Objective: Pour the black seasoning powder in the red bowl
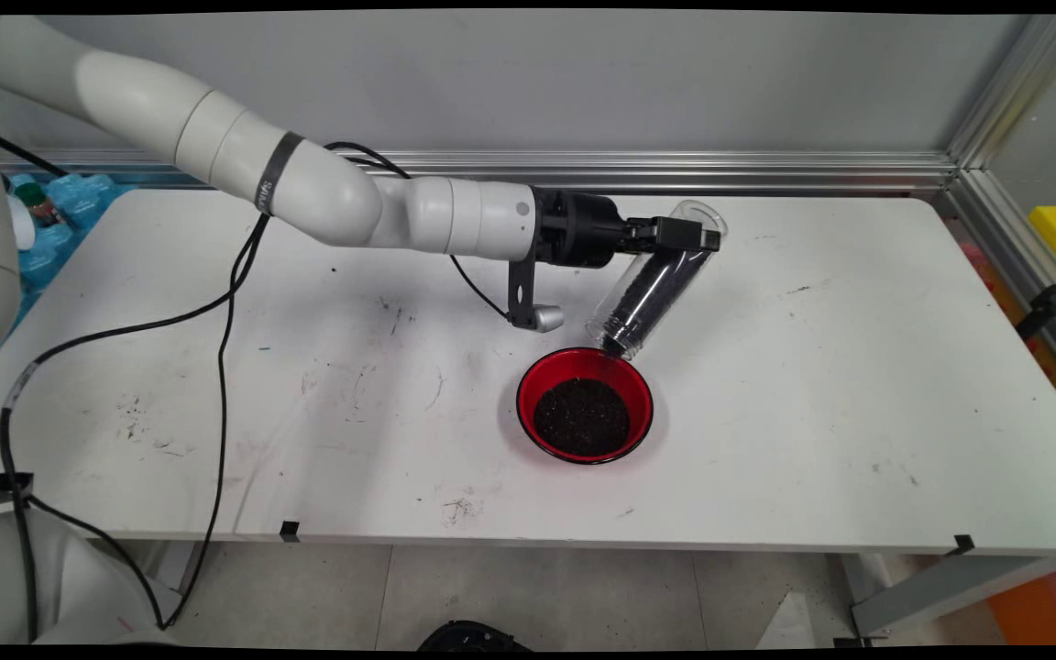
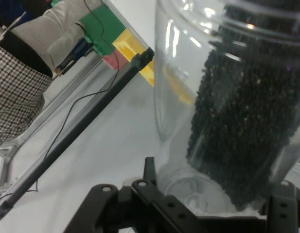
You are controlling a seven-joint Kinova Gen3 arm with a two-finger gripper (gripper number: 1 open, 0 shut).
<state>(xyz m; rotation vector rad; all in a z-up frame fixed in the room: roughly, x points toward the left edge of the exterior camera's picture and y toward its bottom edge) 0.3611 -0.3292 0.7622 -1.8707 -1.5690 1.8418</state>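
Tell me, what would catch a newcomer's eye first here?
Probably the clear jar of dark grains, held tilted in the black gripper above the middle of the white table, mouth down. Just under that mouth stands a red bowl with a dark heap of the same grains inside.

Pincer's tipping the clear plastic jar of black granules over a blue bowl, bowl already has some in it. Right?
Not quite: the bowl is red, as the main view shows. The rest holds: the pincer tips the clear plastic jar of black granules over it, and granules already lie inside.
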